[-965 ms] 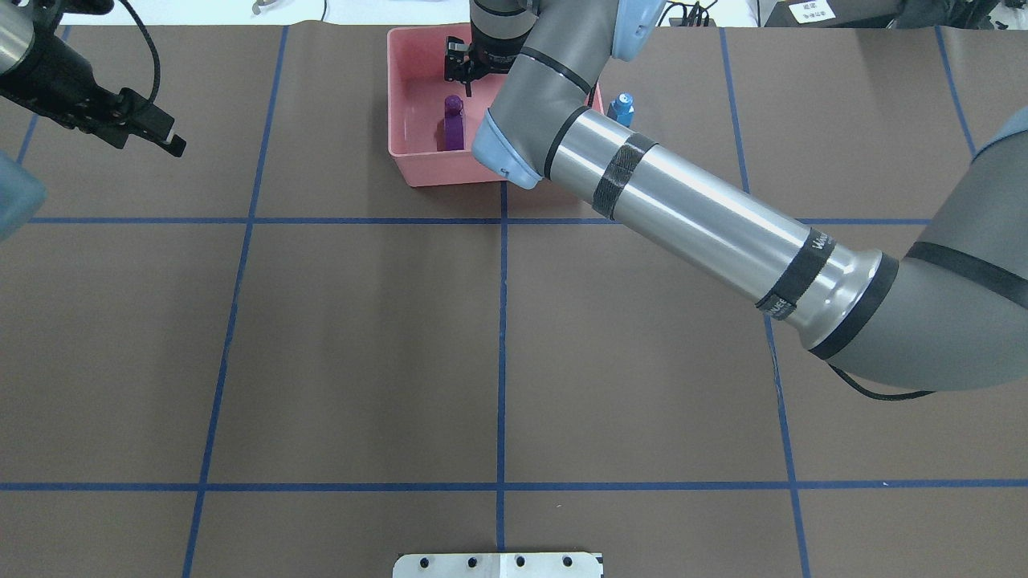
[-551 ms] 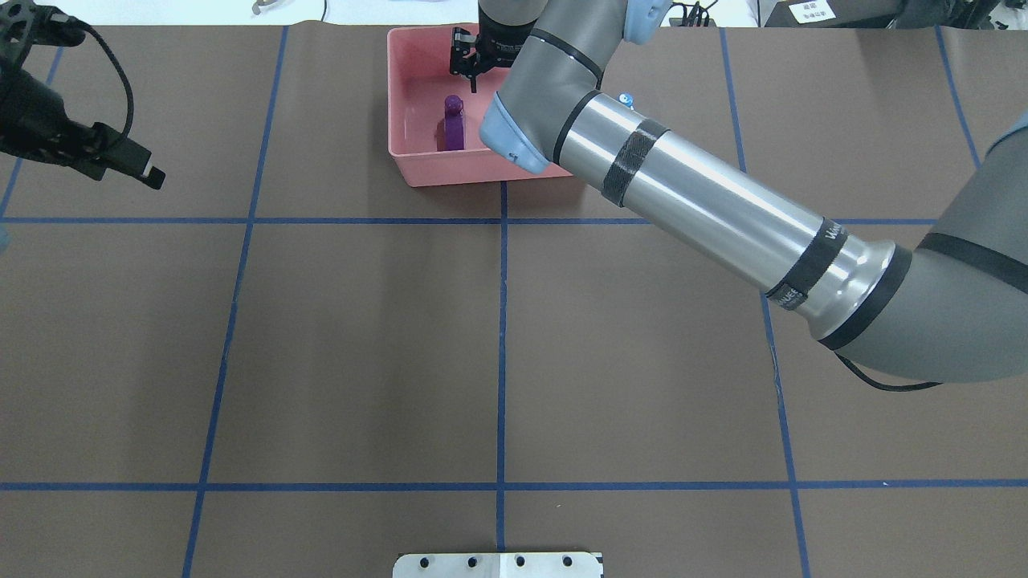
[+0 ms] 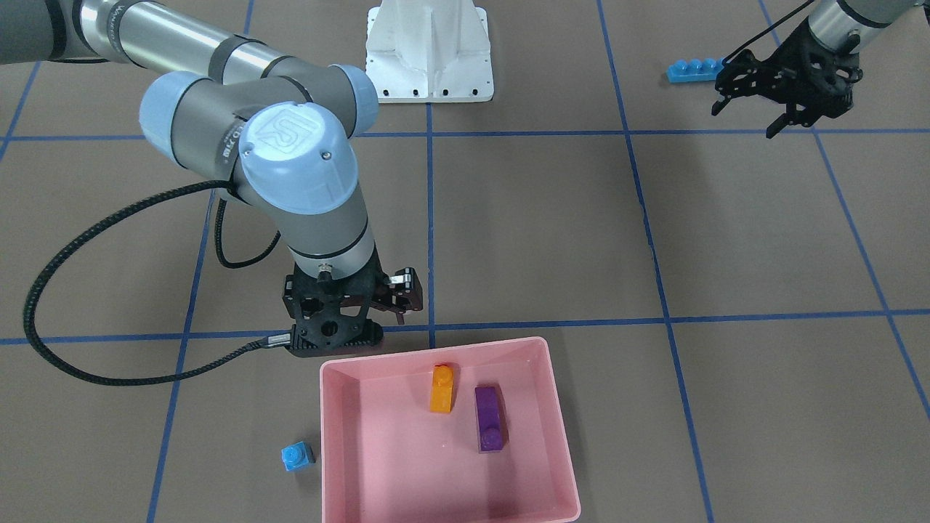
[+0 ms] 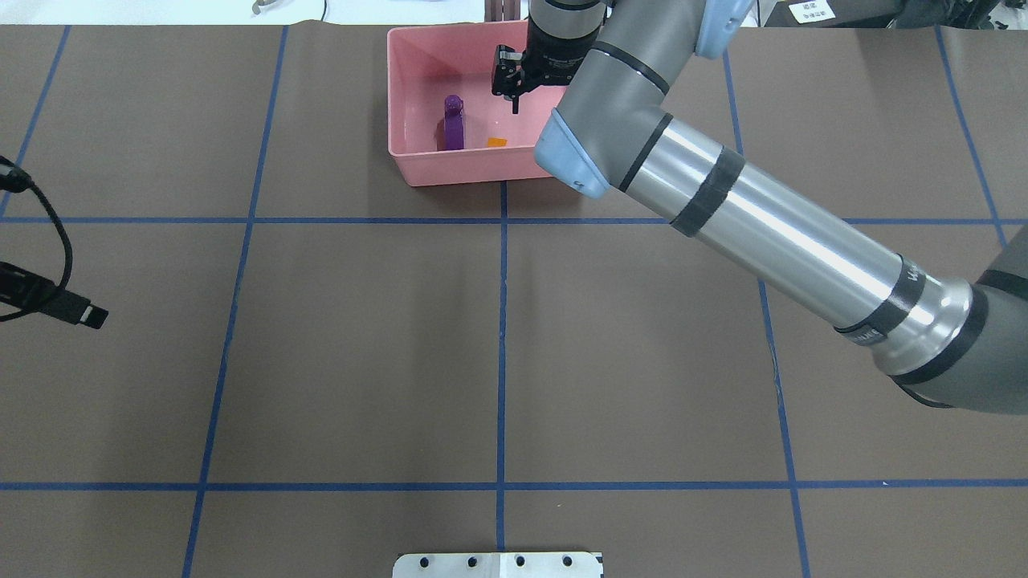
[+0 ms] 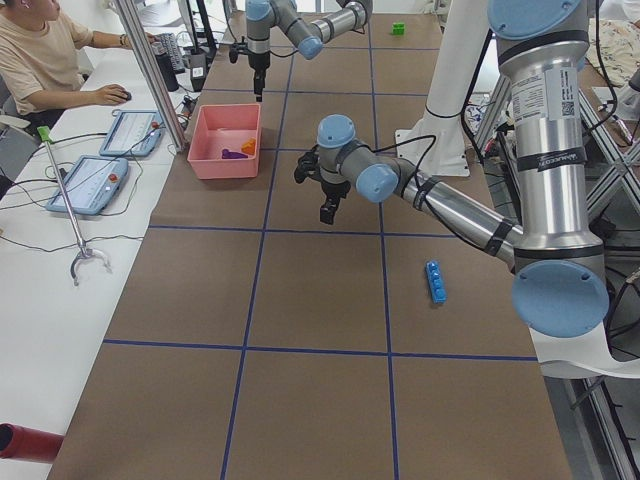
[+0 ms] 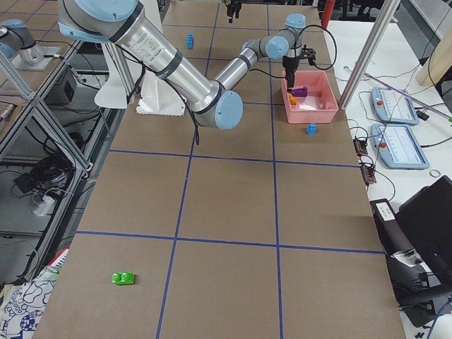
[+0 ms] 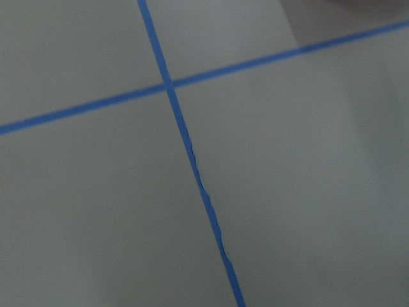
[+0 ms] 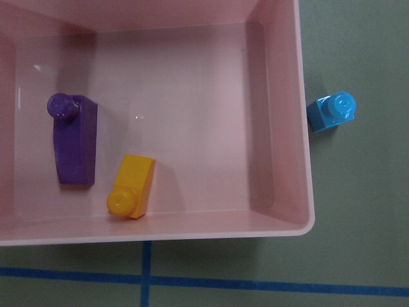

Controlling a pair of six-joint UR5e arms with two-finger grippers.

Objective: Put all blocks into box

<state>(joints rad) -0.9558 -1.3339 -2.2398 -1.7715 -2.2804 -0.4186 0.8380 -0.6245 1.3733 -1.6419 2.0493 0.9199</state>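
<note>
Right gripper [image 4: 512,90] has slid toward the robot's right across the box [image 8: 305,192] over the past second. It hung over mid-floor beside the purple brick [image 8: 73,139]; it now sits near the right-hand wall.

- Orange brick [image 8: 132,187] now shows on the box floor, lying free against the wall nearest the robot, just beside the purple one. Reads as a finished drop: two of five bricks are in.
- Right gripper's jaws look spread in the front view. No fingertip shows in its wrist view, and it holds nothing.
- Left gripper [image 3: 748,120] has pulled back along the table. Fingers apart, empty, above bare mat close to the long blue brick [image 3: 694,70].

Likely next target is the tiny blue cube [image 8: 331,111]. It is on the mat just outside the box's right wall, not touching it. It lies to the gripper's right and a little farther from the robot, near.

Green brick [image 6: 124,278] lies well apart, at the table's right end.
</note>
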